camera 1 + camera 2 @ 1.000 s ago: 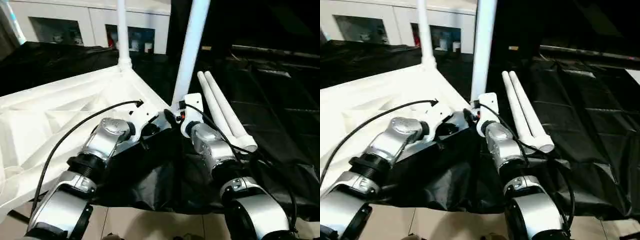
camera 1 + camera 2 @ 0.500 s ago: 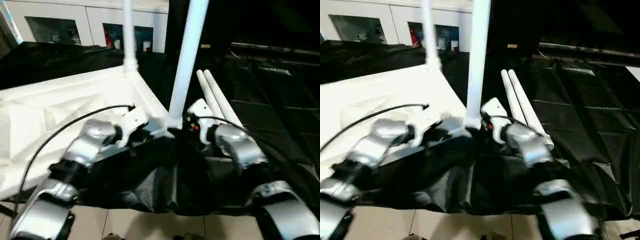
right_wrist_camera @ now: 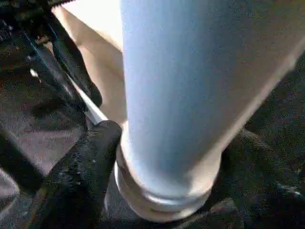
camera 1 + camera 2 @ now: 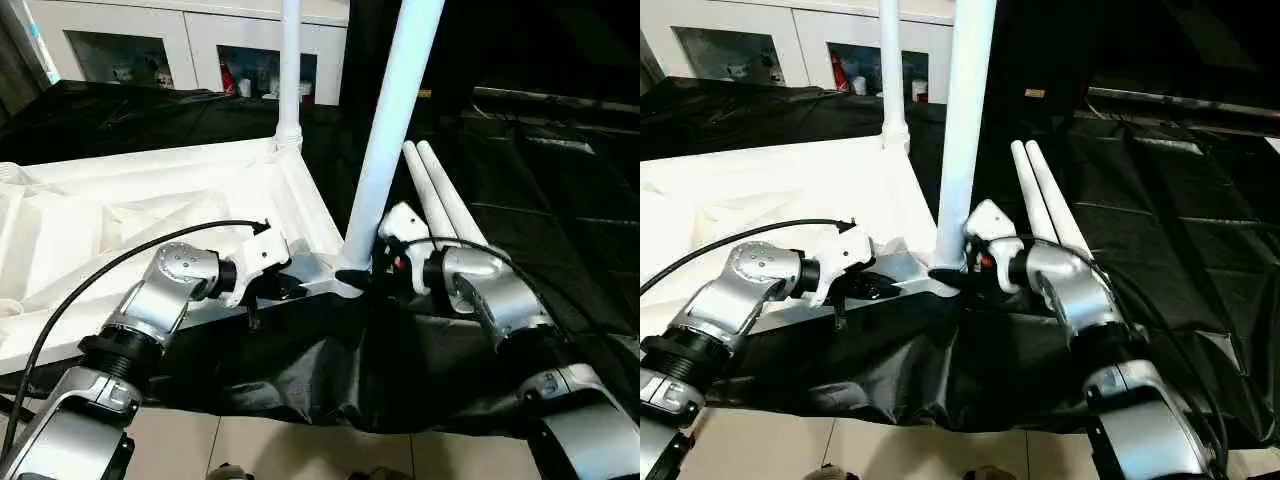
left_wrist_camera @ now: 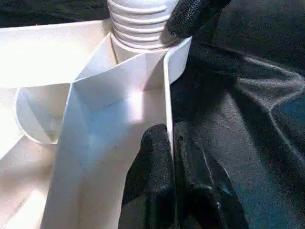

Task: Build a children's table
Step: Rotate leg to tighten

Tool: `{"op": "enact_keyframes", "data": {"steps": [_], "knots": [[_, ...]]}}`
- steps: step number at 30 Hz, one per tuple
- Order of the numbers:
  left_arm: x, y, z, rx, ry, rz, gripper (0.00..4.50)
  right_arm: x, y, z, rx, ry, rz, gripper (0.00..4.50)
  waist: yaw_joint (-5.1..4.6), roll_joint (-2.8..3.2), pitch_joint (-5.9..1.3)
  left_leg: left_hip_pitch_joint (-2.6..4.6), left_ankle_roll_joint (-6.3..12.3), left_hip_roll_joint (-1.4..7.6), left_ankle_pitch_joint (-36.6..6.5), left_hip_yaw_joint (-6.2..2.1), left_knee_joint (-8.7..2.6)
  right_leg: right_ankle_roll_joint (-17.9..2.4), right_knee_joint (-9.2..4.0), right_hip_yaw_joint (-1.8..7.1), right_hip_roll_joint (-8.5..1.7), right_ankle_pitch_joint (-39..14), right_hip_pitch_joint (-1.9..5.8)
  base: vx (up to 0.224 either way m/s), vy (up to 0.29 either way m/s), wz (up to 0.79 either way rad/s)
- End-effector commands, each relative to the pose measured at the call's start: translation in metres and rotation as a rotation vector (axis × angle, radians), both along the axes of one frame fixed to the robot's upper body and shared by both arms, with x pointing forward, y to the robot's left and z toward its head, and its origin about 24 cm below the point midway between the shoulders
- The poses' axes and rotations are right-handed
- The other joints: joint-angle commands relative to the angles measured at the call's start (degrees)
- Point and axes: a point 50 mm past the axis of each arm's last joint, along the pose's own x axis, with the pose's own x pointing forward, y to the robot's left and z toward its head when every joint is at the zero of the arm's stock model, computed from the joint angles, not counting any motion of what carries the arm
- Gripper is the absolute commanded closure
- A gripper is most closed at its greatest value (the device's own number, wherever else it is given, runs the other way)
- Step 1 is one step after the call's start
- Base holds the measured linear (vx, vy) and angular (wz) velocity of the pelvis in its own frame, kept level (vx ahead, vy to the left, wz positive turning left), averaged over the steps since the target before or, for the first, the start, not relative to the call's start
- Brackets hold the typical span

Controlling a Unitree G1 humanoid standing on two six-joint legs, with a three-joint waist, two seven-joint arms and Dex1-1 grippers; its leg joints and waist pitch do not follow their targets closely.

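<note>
Right, counts first: 1 white table top (image 4: 150, 215), lying underside up on black sheeting (image 4: 560, 200), ribs showing. 4 white legs total: 2 stand upright in corner sockets, 2 lie loose. Near upright leg (image 4: 395, 120) sits in the corner closest to the robot, its ribbed base visible in the left wrist view; far upright leg (image 4: 290, 70) sits in the next corner back along the same edge. The 2 spare legs (image 4: 440, 200) lie side by side, touching, on the sheeting just right of the near leg.

2 grippers. Left gripper (image 5: 172, 157): fingers pinched onto the thin raised rim (image 5: 167, 95) of the top, 1 finger each side of the wall, close to the near corner socket. Right gripper (image 3: 167, 148): fingers spread either side of the near leg's base, 1 black finger (image 3: 86, 157) pressed at the collar, the other on the far side; jaws wide around the tube, looks like a grip on it.

Bkgd: white cabinet (image 4: 190, 40) w/ 2 glass-front openings, small items inside, too small to ID. Pale floor (image 4: 300, 450) at the bottom edge. No readable writing, labels or brand marks anywhere.
</note>
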Motion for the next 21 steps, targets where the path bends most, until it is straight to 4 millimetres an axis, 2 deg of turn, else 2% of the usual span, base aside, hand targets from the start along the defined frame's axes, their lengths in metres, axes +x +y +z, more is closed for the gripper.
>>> {"op": "enact_keyframes", "data": {"steps": [1,7,11,14,15,17,18,19,20,21], "knots": [[-0.005,-0.001,-0.006,0.007,0.027,-0.035,4.50,-0.001,0.000,0.002,-0.015,-0.007,0.018,1.52,0.02,0.60,-3.78,0.14,2.26,1.21,-9.5,0.18,-3.43,-13.8,-3.49,2.67,-3.30,-6.7,3.32,0.000,0.000,0.00],[-0.003,-0.001,-0.007,0.008,0.019,-0.014,4.50,-0.002,0.002,0.000,0.019,0.010,-0.019,1.75,0.06,0.63,-3.84,0.07,2.20,1.14,-8.8,0.14,-3.40,-13.6,-3.38,2.68,-3.24,-6.2,3.41,0.000,0.000,0.00],[0.000,-0.002,-0.008,0.013,0.008,0.032,4.50,-0.002,0.005,-0.006,0.047,0.026,-0.084,1.78,0.01,0.65,-3.67,0.16,1.75,1.15,-10.1,0.14,-3.52,-13.1,-3.68,2.68,-3.28,-8.3,3.24,0.000,0.000,0.00],[0.016,-0.006,-0.011,0.047,-0.039,0.207,4.50,0.001,0.012,-0.024,0.053,0.070,-0.317,1.78,-0.22,0.70,-3.31,0.36,0.49,1.07,-12.9,0.16,-3.75,-11.5,-4.40,2.75,-3.27,-14.3,2.81,0.000,0.000,0.00],[0.019,-0.008,-0.011,0.048,-0.047,0.252,4.50,0.002,0.014,-0.028,0.057,0.080,-0.387,1.78,-0.17,0.63,-3.22,0.58,-0.38,0.89,-14.0,0.09,-3.77,-10.2,-4.78,2.68,-3.30,-18.4,2.66,0.000,0.000,0.00],[0.027,-0.017,-0.012,0.042,-0.054,0.352,4.50,0.004,0.021,-0.039,0.070,0.127,-0.593,1.78,-0.11,0.67,-3.27,0.79,-1.48,1.00,-15.1,-0.21,-3.93,-8.7,-5.14,2.63,-3.45,-21.9,2.44,0.000,0.000,0.00],[0.030,-0.023,-0.012,0.038,-0.057,0.376,4.50,0.004,0.025,-0.043,0.080,0.148,-0.659,1.78,-0.25,0.79,-3.20,0.76,-1.75,0.91,-15.2,-0.08,-3.94,-8.4,-5.25,2.73,-3.44,-22.3,2.22,0.000,0.000,0.00],[0.031,-0.027,-0.012,0.036,-0.060,0.389,4.50,0.004,0.028,-0.045,0.086,0.162,-0.697,1.78,-0.37,0.74,-3.25,0.82,-2.16,0.95,-16.2,-0.34,-4.04,-7.9,-5.37,2.56,-3.46,-23.7,2.24,0.000,0.000,0.00],[0.031,-0.038,-0.012,0.025,-0.058,0.389,4.50,0.004,0.037,-0.047,0.124,0.198,-0.751,1.78,-0.33,0.77,-3.31,0.73,-2.03,0.88,-16.2,-0.37,-4.02,-7.7,-5.37,2.50,-3.46,-23.5,2.31,0.000,0.000,0.00],[0.031,-0.046,-0.012,0.018,-0.058,0.387,4.50,0.005,0.044,-0.047,0.143,0.205,-0.777,1.78,-0.38,1.01,-3.35,0.79,-1.96,0.98,-16.6,-0.34,-4.02,-7.8,-5.41,2.60,-3.50,-22.5,2.06,0.000,0.000,0.00]]}}
